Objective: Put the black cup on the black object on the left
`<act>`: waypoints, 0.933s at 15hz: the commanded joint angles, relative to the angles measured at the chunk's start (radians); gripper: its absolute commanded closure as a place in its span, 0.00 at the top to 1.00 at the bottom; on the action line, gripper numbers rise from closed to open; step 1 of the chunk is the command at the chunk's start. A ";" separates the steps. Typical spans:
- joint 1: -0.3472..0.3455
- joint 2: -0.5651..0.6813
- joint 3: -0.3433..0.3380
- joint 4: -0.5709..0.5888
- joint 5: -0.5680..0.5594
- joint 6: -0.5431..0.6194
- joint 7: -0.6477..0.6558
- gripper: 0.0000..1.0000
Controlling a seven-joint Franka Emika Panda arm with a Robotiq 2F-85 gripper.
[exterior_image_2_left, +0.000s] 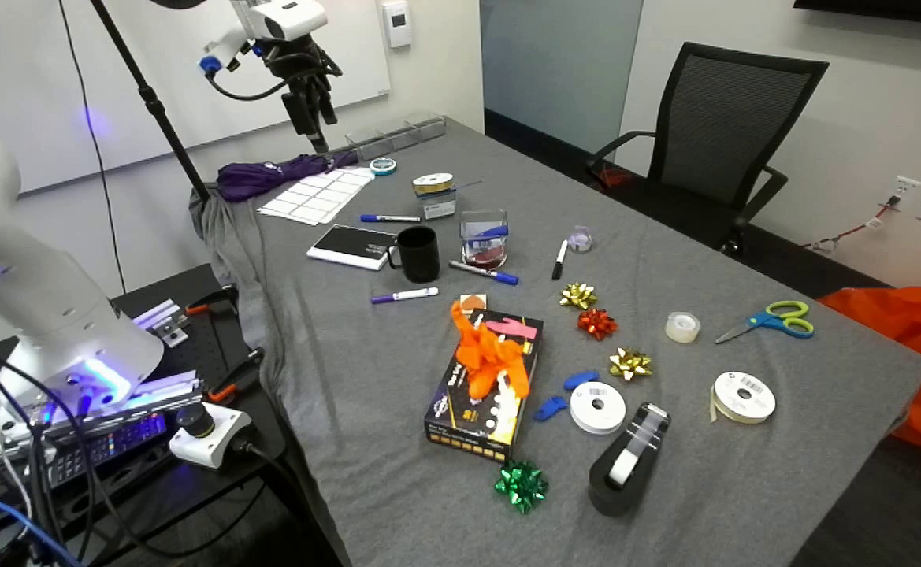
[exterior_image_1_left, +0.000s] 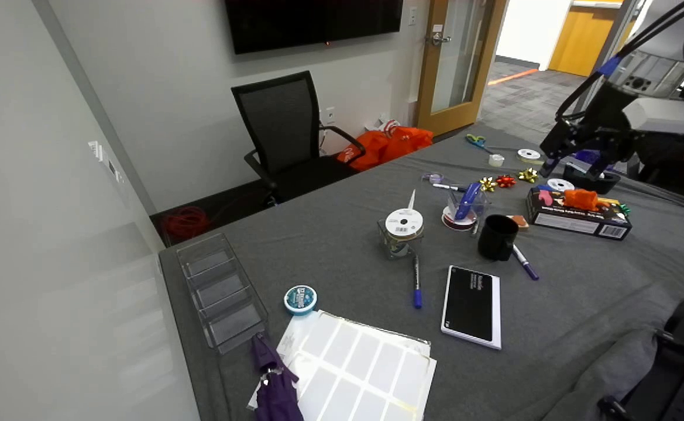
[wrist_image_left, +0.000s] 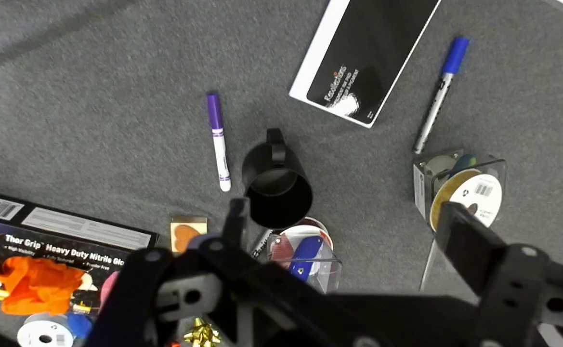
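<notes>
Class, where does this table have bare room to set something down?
Free: gray cloth between the divided tray, the blue tin and the spool-topped box; also the stretch bordered by the purple marker, the black slab and the glove box. Crowded: around the black cup, where the clear container, a blue-capped marker and the small block are close.

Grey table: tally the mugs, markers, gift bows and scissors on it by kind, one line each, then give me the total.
Black mug: 1
Markers: 4
Gift bows: 4
Scissors: 1
Total: 10
</notes>
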 commanded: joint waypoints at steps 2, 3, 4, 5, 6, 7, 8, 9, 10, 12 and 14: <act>-0.016 0.145 -0.007 0.013 -0.033 0.187 0.009 1.00; -0.014 0.183 -0.011 0.020 -0.033 0.214 0.012 1.00; -0.014 0.214 -0.014 0.027 -0.038 0.227 0.011 1.00; -0.012 0.244 -0.023 0.030 -0.035 0.238 0.003 1.00; -0.010 0.271 -0.031 0.032 -0.034 0.243 -0.005 1.00; -0.009 0.295 -0.038 0.031 -0.038 0.246 -0.005 1.00; -0.009 0.318 -0.045 0.032 -0.048 0.248 0.001 1.00; -0.009 0.341 -0.054 0.032 -0.060 0.254 0.001 1.00; -0.007 0.364 -0.064 0.036 -0.069 0.261 0.001 1.00; 0.001 0.409 -0.077 0.021 -0.079 0.310 0.004 1.00; 0.012 0.470 -0.086 0.036 -0.061 0.357 -0.005 1.00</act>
